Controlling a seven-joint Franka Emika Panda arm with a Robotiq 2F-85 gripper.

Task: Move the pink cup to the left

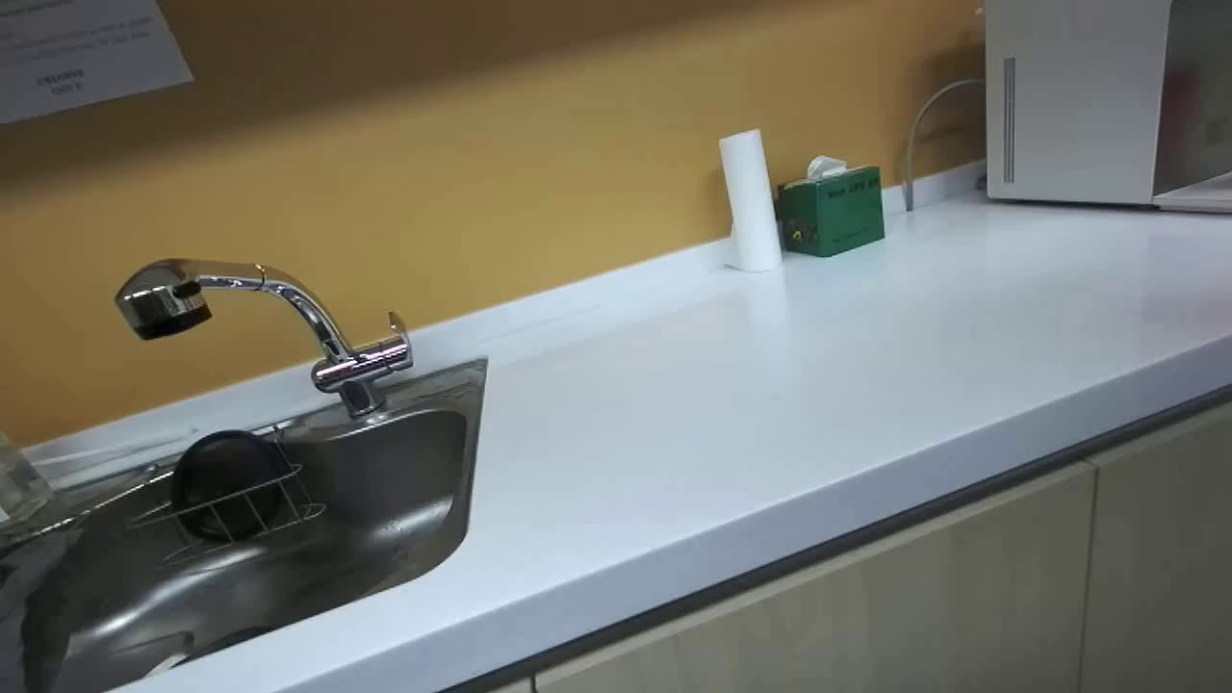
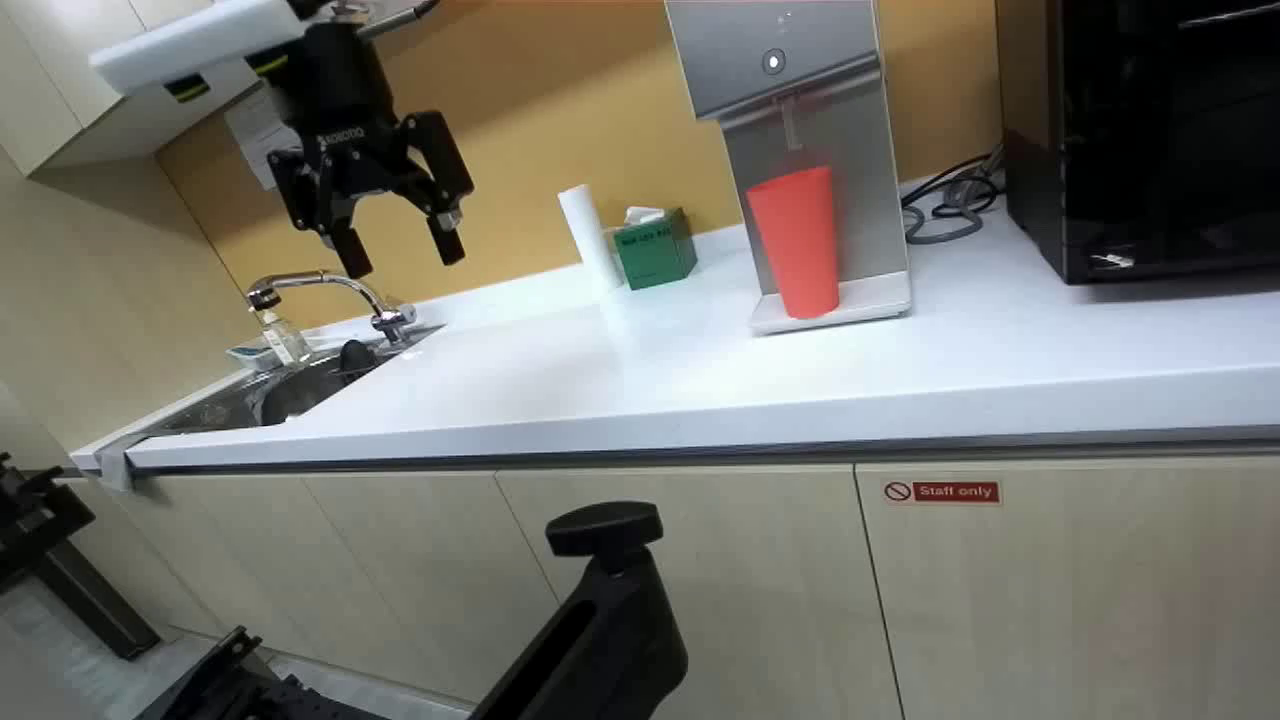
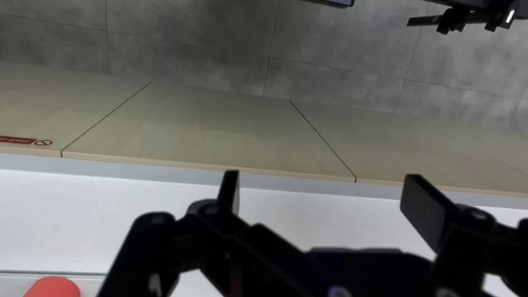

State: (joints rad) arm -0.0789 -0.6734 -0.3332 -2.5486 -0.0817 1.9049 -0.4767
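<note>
The pink cup [image 2: 796, 245] is a plain reddish-pink tapered tumbler. It stands on the base tray of a grey dispenser [image 2: 720, 60], under the spout, in an exterior view. Part of it also shows at the bottom left of the wrist view [image 3: 53, 287]. My gripper [image 2: 402, 250] is open and empty, high above the counter, well to the left of the cup in that exterior view. In the wrist view my two fingers [image 3: 321, 185] are wide apart with only the white counter and cabinet fronts behind them. Cup and gripper are apart.
The white counter [image 2: 520, 370] has a front edge above beige cabinets. A white paper roll [image 1: 753, 202] and a green tissue box [image 1: 833, 212] stand at the wall. A sink [image 1: 414, 491] with a tap [image 1: 308, 303] lies left. A black appliance [image 2: 1160, 140] stands right of the dispenser.
</note>
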